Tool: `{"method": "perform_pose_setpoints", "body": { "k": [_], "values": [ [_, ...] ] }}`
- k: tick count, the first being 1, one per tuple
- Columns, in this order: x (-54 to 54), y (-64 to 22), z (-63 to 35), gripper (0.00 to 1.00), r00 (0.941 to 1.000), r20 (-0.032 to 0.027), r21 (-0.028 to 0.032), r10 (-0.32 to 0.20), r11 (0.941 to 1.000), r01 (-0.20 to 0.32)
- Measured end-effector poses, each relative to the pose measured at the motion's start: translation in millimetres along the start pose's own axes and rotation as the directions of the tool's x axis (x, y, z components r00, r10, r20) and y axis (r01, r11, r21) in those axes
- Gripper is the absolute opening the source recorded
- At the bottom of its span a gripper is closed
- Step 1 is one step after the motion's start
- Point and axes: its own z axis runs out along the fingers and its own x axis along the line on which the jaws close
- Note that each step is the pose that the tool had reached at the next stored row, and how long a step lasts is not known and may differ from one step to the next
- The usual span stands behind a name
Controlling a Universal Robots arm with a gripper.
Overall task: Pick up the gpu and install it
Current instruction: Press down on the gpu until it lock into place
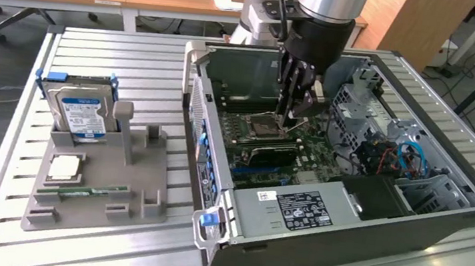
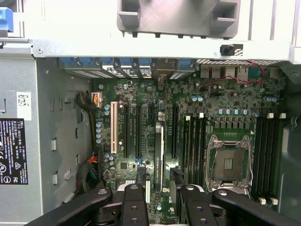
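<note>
The gpu (image 2: 159, 150) shows edge-on in the wrist view as a thin dark card standing upright between my two fingertips. It lies in line with the long black expansion slots of the motherboard (image 2: 225, 108). My gripper (image 2: 158, 176) is part open above the gpu. In the exterior view my gripper (image 1: 298, 116) reaches straight down into the open computer case (image 1: 341, 245), with the gpu (image 1: 296, 103) standing dark below the fingers on the motherboard (image 1: 307, 154). The card's lower edge sits in a slot.
A grey fixture tray (image 1: 97, 184) at the exterior view's left holds a silver hard drive (image 1: 83, 112), a processor chip (image 1: 65, 167) and a green memory stick (image 1: 78, 191). Inside the case are the processor socket (image 2: 229, 162), a white slot (image 2: 113, 127), the power supply (image 1: 296, 210) and cable bundles.
</note>
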Motion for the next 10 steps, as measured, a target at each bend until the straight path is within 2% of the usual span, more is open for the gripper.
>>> {"method": "perform_pose_setpoints", "body": {
  "k": [7, 10],
  "values": [
    [0.0, 0.0, 0.0, 0.32, 1.0, 0.0, 0.0, 0.0, 1.0, 0.0],
    [0.0, 0.0, 0.0, 0.14, 1.0, 0.0, 0.0, 0.0, 1.0, 0.0]
  ]
}}
